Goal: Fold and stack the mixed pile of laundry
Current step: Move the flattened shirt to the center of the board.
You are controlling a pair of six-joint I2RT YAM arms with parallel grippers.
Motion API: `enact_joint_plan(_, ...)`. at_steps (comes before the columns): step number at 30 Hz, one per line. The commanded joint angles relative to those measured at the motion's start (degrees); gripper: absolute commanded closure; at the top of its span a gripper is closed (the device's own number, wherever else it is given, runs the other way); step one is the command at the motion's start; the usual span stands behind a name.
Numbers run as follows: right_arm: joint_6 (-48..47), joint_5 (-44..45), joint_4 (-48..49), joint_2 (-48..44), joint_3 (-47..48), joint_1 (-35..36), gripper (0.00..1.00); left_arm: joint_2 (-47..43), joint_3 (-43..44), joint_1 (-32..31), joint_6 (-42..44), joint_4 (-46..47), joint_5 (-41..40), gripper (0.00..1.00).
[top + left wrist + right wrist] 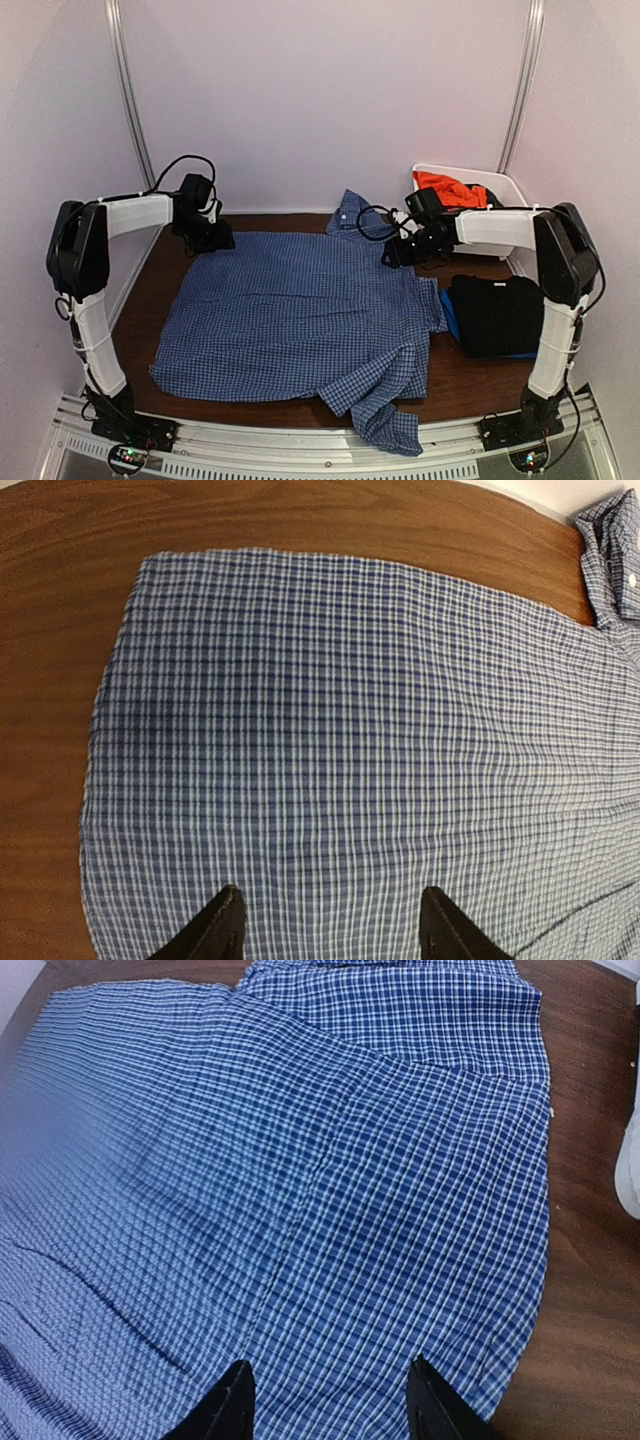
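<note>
The blue-and-white checked shirt [300, 310] lies spread flat on the brown table [150, 290], collar [350, 212] at the right side. My left gripper [210, 238] hovers over the shirt's far left corner, open, its fingers [225, 925] apart above the cloth [340, 730] with nothing held. My right gripper [395, 252] stands at the far right shoulder, also open, over the checked fabric [330, 1190]. An orange T-shirt [445, 187] sits in the white tub [500, 185]. A folded black piece [495, 312] rests on a blue piece [451, 325] at the right.
One shirt sleeve [385, 415] bunches and hangs over the table's near edge by the metal rail [300, 445]. White walls close in the back and sides. Bare wood [60, 630] shows left of the shirt.
</note>
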Motion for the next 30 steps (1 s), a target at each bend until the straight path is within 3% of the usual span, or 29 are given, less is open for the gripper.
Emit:
enact_joint_plan(1,-4.28,1.45,-1.12,8.32,7.64,-1.23,0.49,10.16,10.1,-0.48,3.87,-3.63,-3.09,0.42)
enact_joint_plan(6,-5.01,0.14,-5.17,19.08,18.1,-1.83,0.57,17.64,15.45,-0.44,4.11,-6.51,-6.11,0.51)
enact_joint_plan(13,-6.5,2.36,-11.85,29.14,32.35,-2.07,0.61,23.5,19.18,1.7,5.17,-10.57,-7.51,0.58)
enact_joint_plan(20,-6.92,3.04,-19.75,41.62,52.76,-2.25,0.61,28.36,24.16,7.41,5.33,-12.94,-6.37,0.69)
enact_joint_plan(24,-5.74,2.5,-20.87,47.42,61.82,-3.44,0.6,32.43,30.31,9.14,5.49,-14.57,-5.56,0.7)
enact_joint_plan(30,-2.98,-1.4,-14.16,48.84,65.74,-6.15,0.59,37.19,40.51,9.35,5.55,-16.18,-2.03,0.65)
